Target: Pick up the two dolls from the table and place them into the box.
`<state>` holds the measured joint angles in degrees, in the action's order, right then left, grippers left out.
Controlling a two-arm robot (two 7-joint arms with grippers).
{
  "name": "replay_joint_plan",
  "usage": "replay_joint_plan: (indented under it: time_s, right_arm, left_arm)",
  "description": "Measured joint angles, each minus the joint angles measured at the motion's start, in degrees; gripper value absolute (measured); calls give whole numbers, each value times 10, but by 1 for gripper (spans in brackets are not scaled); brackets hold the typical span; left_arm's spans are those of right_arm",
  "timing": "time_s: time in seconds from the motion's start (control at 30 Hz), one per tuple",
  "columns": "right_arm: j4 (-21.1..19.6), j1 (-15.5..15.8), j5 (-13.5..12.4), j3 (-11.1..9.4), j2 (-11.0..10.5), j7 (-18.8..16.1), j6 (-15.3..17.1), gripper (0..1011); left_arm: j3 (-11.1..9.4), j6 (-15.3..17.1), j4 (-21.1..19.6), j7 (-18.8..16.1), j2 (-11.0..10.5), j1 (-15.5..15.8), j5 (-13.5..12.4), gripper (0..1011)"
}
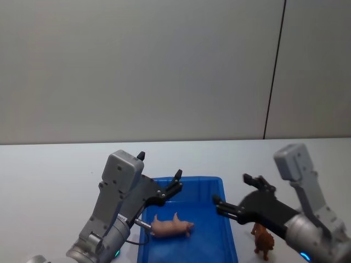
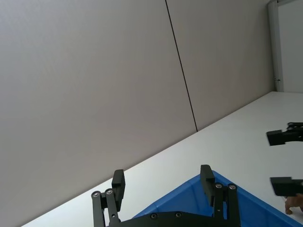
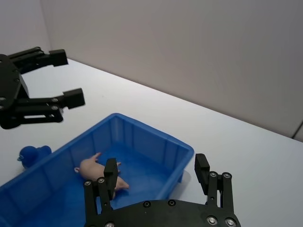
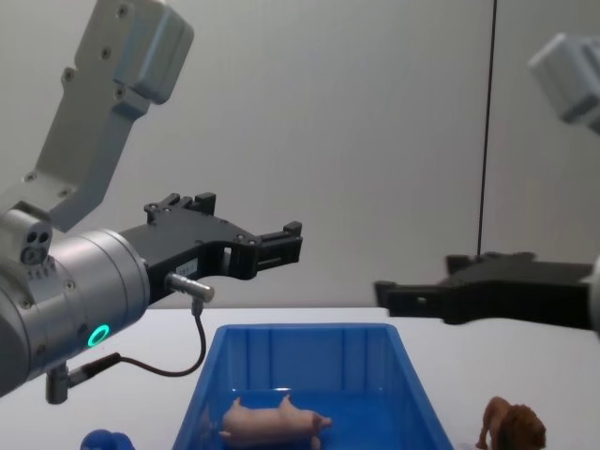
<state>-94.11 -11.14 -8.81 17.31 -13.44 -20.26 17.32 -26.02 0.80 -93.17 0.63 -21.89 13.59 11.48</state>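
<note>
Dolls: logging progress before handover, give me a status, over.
Left gripper open, raised by box. Right gripper open, raised near lion. Pig lying in box; lion standing on table, right of box. Nothing blocking lion.

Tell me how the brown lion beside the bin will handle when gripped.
The lion looks like moulded rigid plastic, so probably stiff and light. It stands upright on thin legs, so a sideways nudge could tip it. Its lumpy body may slip in the open right hand.
</note>
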Motion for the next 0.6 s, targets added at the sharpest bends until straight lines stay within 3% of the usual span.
replay_joint_plan:
  time_s: [0.27, 0.6]
  right_arm:
    - [-37, 49, -23, -12, -31, 44, -8, 1001]
    - [-59, 90, -44, -18, -52, 73, -2, 1001]
  left_arm:
    - [0, 0, 0, 0, 0, 0, 0, 1001]
    - [0, 0, 0, 0, 0, 0, 0, 1001]
